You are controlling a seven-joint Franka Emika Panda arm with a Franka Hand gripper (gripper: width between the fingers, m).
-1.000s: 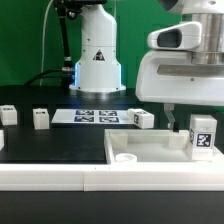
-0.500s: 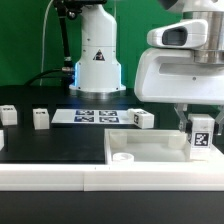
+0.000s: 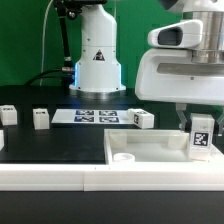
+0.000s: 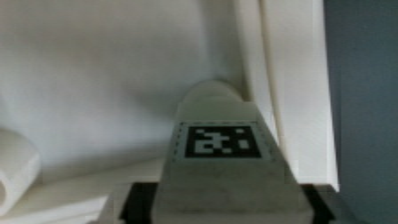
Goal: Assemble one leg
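A: Where is the small white plastic squarish post, the leg?

B: At the exterior view's right, standing upright over the large flat white square panel, black-and-white tag facing the camera. The wrist view shows the same leg close up, its tag in the middle.

A: And the two-finger gripper?

B: It hangs just above the leg, its fingers clamped on the post's upper part. In the wrist view, dark pads flank the leg's sides.

A: Anything else on the black table?

B: Four more small white posts: one at the far left, one beside it, one right of the marker board, one cut off at the left edge, nearer the camera. The marker board lies flat farther back, before the white robot base.
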